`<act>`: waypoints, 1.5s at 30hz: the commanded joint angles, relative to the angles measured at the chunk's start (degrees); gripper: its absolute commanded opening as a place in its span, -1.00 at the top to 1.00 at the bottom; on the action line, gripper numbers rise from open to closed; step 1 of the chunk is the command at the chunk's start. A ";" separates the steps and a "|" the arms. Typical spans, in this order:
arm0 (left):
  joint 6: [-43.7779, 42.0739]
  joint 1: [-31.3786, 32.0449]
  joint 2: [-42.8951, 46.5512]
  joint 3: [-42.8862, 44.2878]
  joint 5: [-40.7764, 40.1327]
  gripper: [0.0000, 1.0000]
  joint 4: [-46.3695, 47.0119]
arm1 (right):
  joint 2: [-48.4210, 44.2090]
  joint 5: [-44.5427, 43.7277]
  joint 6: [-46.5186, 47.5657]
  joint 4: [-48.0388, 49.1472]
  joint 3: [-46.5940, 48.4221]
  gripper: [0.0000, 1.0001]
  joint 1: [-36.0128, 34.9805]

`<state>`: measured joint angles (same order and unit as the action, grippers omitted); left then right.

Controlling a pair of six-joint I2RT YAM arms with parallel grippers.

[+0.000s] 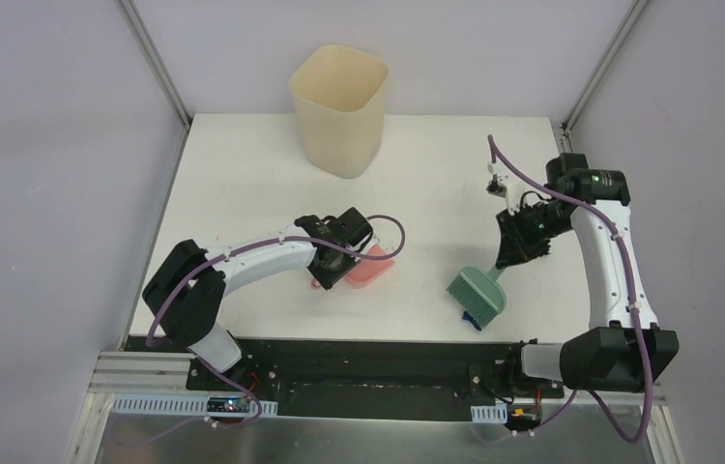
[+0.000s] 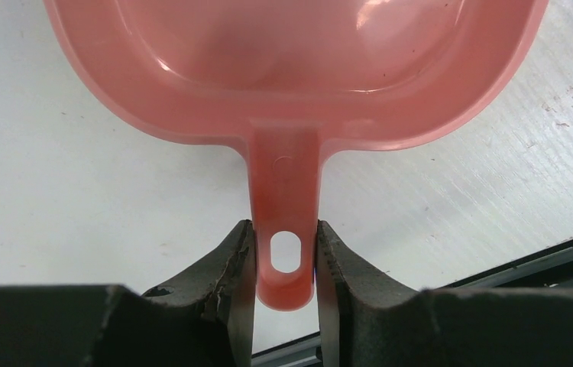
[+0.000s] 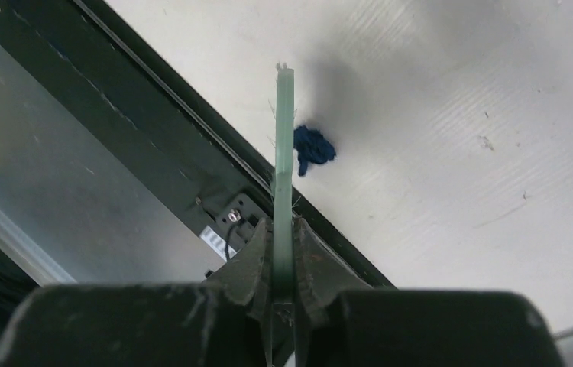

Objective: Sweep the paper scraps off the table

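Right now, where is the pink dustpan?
In the top view the pink dustpan is left of the centre of the table, its handle clamped in the left gripper, with the green brush to its right.

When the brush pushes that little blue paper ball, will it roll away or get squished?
The blue paper scrap looks crumpled and tiny beside the green brush, so it is probably very light and should skid or tumble easily. Its lumpy shape likely stops it rolling far.
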<state>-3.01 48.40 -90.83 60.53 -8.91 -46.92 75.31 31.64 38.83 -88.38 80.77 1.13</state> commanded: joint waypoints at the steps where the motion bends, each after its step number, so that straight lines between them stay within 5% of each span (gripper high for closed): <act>1: -1.30 0.37 0.44 1.49 0.02 0.64 0.03 | -2.10 -5.18 13.07 -7.10 -1.91 1.00 -0.90; 14: -1.37 0.29 -2.25 2.31 0.90 0.63 -0.48 | 5.82 -11.28 13.10 6.10 -3.40 1.00 -1.03; 27: -1.66 0.20 -2.54 2.31 2.14 0.63 -0.59 | 12.88 -16.84 -5.52 25.61 6.11 1.00 -0.98; 32: -1.74 0.17 -2.69 2.44 2.99 0.63 -0.78 | 10.45 -18.97 -12.19 24.76 8.92 1.00 -0.98; 45: -1.98 0.20 -2.04 2.97 5.69 0.62 -1.38 | 6.19 -44.39 -6.69 24.44 8.98 1.00 2.90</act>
<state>-3.97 48.40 -93.62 61.65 -5.21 -48.10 81.23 -2.81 29.74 -66.24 90.02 1.30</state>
